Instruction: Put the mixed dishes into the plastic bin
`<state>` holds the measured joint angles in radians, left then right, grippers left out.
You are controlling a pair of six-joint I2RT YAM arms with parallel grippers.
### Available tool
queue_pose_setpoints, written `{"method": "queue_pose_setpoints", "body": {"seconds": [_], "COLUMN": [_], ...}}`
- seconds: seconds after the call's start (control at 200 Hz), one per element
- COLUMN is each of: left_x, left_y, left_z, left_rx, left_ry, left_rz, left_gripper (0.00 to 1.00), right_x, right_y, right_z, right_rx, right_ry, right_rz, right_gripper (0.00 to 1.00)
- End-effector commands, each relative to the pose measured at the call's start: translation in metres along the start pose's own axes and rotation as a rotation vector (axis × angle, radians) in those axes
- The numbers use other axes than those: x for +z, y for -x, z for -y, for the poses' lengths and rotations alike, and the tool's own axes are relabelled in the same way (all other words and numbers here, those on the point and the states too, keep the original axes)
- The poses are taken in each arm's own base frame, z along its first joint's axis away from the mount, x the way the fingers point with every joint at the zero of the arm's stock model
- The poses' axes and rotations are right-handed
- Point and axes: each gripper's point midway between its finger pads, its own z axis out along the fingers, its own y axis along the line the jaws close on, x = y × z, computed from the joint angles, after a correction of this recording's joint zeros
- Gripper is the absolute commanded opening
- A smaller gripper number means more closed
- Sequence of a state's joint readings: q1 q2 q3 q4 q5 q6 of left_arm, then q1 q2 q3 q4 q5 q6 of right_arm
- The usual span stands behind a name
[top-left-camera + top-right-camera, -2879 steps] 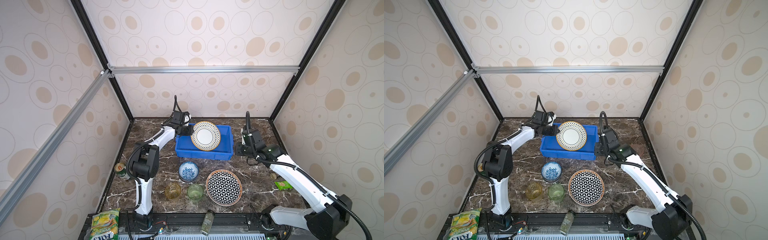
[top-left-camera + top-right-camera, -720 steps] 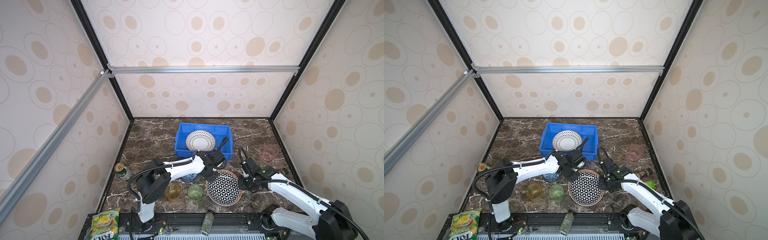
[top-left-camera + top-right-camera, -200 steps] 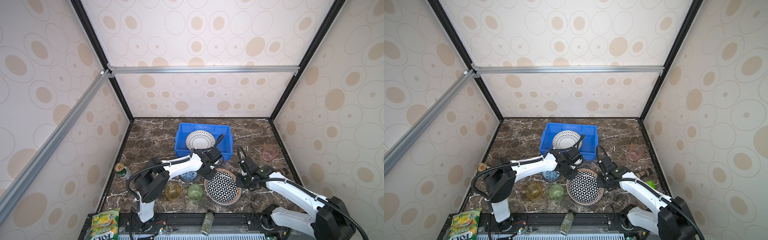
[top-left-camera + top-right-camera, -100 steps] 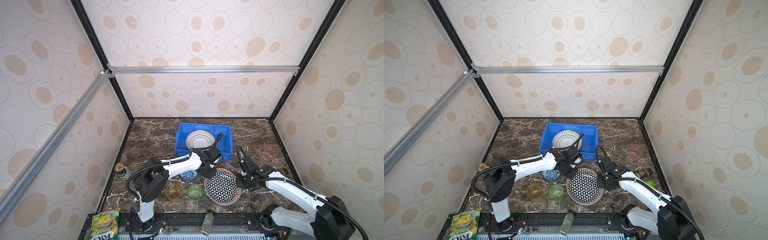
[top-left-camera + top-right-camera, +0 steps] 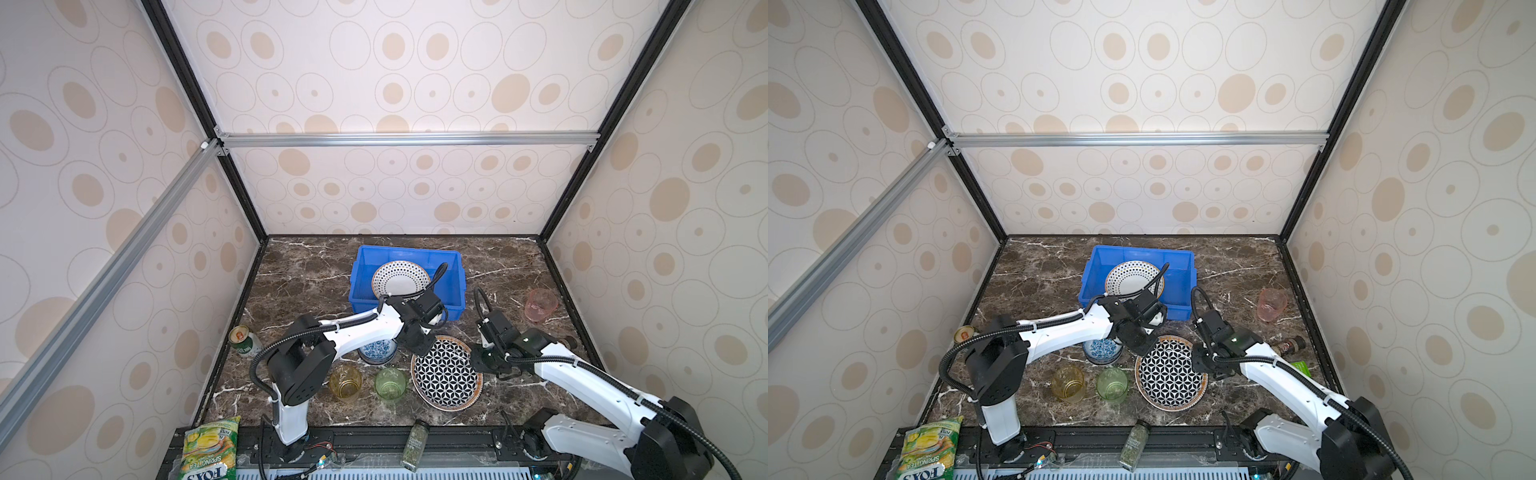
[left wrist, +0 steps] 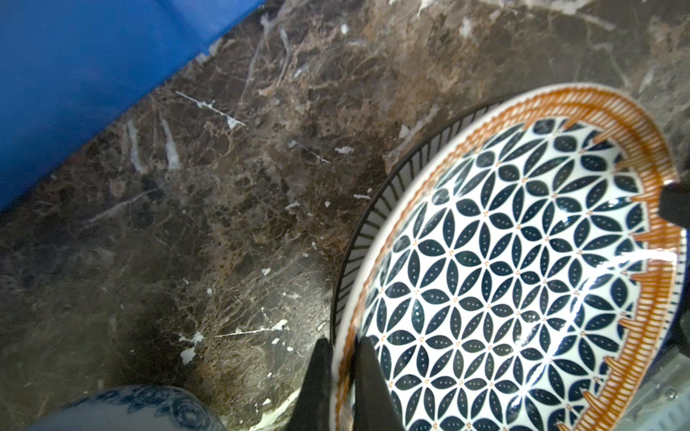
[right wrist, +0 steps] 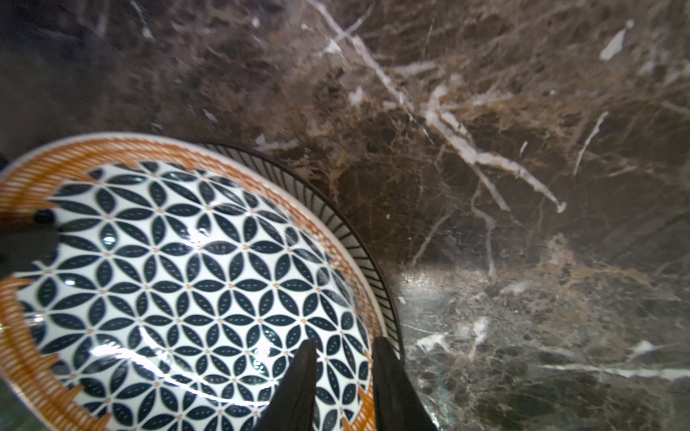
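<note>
Geometric plate (image 5: 446, 372): glossy glazed ceramic. Judged stiff, fairly heavy for its size, slick under the fingers, and apt to chip or break if dropped or knocked against a wall. No handle. Only hold is the raised orange rim, pinched between inner slope and underside. One rim pinch judged likely to let it swing; two opposite pinches steadier.

Position: low centre in both top views, just below the bin (image 5: 451, 286). Sits on or just over a striped plate (image 6: 358, 239) whose black-lined edge shows beneath. Cannot tell whether lifted clear. Blue bowl (image 5: 376, 351) close by on the left.

Left end effector (image 6: 341, 343): narrow, one finger each side of the rim, clamped on the plate at its upper-left edge as seen from above.

Right end effector (image 7: 345, 345): at the plate's right edge, fingers astride the rim, one over the patterned face, one outside. Gap visibly wider than the rim, so judged loose, not gripping.

Bin: upper centre of the surface (image 5: 299, 282), dotted plate (image 5: 399, 279) already inside. Near wall stands between plate and bin floor; lift must clear it.
</note>
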<state>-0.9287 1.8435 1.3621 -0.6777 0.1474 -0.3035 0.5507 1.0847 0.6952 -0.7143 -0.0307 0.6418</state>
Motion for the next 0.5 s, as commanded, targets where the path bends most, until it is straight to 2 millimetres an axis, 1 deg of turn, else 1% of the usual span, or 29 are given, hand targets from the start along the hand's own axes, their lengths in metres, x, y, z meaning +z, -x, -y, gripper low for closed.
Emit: {"method": "queue_pose_setpoints", "body": {"seconds": [0.0, 0.275, 0.495], "left_x": [-0.013, -0.025, -0.035], "left_y": [0.006, 0.014, 0.024], "left_z": [0.002, -0.009, -0.003], "left_rx": [0.07, 0.079, 0.091], "left_ry": [0.036, 0.102, 0.076], "left_rz": [0.03, 0.077, 0.118], "left_gripper": [0.0, 0.0, 0.0], "right_x": [-0.016, -0.033, -0.045], "right_y": [0.013, 0.022, 0.03], "right_z": [-0.011, -0.01, -0.007], "right_rx": [-0.016, -0.022, -0.037], "right_ry": [0.038, 0.032, 0.007], "right_rz": [0.059, 0.124, 0.156], "right_gripper": [0.3, 0.3, 0.3]}}
